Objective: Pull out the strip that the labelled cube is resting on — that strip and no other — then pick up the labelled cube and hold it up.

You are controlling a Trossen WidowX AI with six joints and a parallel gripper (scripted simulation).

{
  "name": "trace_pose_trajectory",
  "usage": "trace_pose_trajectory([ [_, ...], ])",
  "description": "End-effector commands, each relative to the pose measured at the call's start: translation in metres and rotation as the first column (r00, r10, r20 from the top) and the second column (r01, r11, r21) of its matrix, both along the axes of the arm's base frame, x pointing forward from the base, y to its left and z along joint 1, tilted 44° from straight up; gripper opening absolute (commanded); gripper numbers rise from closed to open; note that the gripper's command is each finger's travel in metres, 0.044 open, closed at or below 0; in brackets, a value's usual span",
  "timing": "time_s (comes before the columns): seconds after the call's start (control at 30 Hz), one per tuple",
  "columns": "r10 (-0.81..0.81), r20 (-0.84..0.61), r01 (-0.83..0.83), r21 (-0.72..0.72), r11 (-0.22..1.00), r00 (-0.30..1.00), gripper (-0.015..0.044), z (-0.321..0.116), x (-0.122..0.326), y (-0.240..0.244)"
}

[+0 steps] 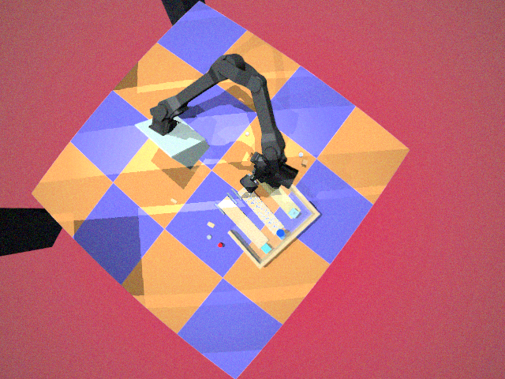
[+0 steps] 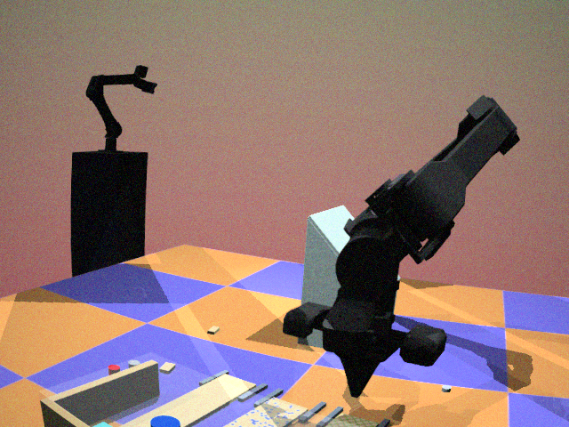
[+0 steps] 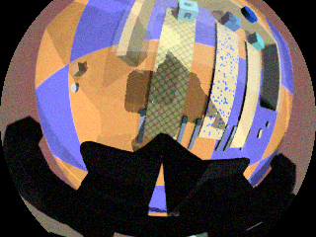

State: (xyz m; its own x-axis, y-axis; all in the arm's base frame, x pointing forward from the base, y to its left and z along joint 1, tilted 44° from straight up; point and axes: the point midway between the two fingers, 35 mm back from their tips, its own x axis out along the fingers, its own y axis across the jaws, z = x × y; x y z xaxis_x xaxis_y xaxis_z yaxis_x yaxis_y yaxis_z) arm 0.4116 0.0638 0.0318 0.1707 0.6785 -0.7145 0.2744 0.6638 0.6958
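Observation:
My gripper (image 2: 355, 394) (image 3: 162, 137) is shut and empty. Its tips are above the near end of the hatched strip (image 1: 286, 201) (image 2: 356, 420) (image 3: 174, 37), with a gap below them. The labelled cube (image 1: 293, 212) (image 3: 188, 10), pale cyan with dark marks, rests on that strip's far end. A blue-speckled strip (image 1: 260, 212) (image 2: 271, 412) (image 3: 226, 69) lies beside it, with a bluish cube (image 3: 230, 21) at its far end. A plain tan strip (image 1: 245, 222) (image 2: 197, 398) (image 3: 251, 99) has a cyan cube (image 1: 266, 248) (image 3: 256, 40) at its end.
A tan wall (image 1: 291, 239) (image 2: 110, 390) borders the strips' far ends and sides. A blue cylinder (image 1: 280, 233) (image 2: 165, 421) (image 3: 249, 14) is by the bluish cube. Dark rails (image 2: 312, 412) (image 3: 183, 129) flank the near ends. A red cylinder (image 1: 220, 245) (image 2: 114, 368) is outside the wall.

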Motion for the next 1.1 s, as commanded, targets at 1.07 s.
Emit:
trace_pose_trajectory([
  [1.07, -0.005, -0.005, 0.005, 0.001, 1.0, 1.0, 0.0, -0.035, 0.004, 0.034],
])
